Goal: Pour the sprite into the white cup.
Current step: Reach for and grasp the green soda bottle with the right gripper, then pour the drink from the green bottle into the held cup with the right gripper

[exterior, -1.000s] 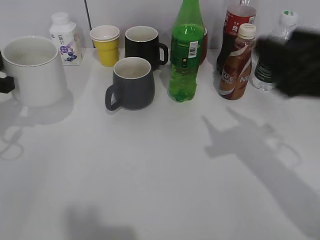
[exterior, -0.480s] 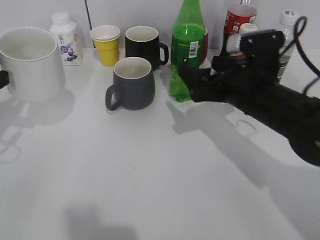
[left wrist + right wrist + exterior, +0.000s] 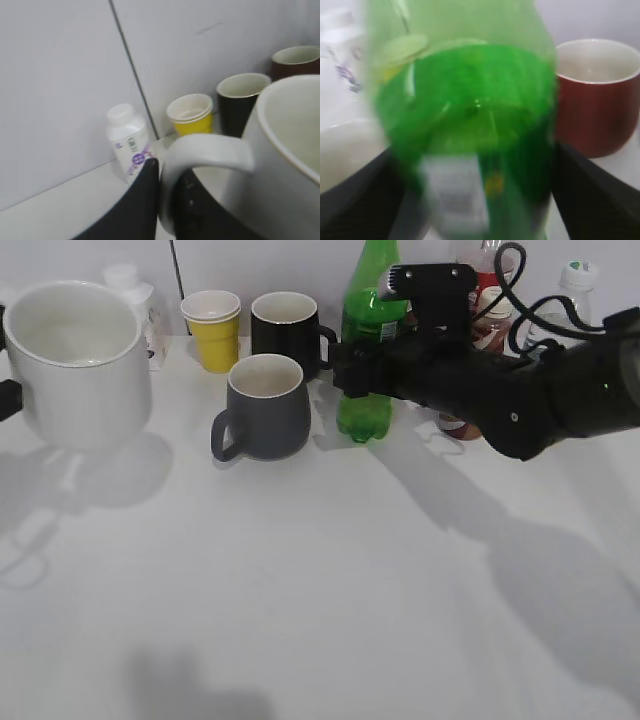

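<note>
The sprite (image 3: 362,412) is a tall green bottle standing at the back middle of the table. My right gripper (image 3: 346,366) is open, with one finger on each side of the bottle's label. In the right wrist view the sprite (image 3: 470,110) fills the space between the dark fingers (image 3: 475,200), blurred. The white cup (image 3: 80,370) hangs above the table at the far left. My left gripper (image 3: 167,175) is shut on its loop handle, and the cup's wall and rim (image 3: 280,150) show at the right of that view.
A grey mug (image 3: 265,405) stands just left of the sprite, with a black mug (image 3: 285,330) and a yellow cup (image 3: 212,330) behind it. A small white bottle (image 3: 131,140) is by the wall. A red mug (image 3: 595,95) and other bottles (image 3: 575,280) stand behind my right arm.
My right arm has swung in from the right edge to the sprite, and its fingers now straddle the bottle. The white cup has risen and shifted slightly right.
</note>
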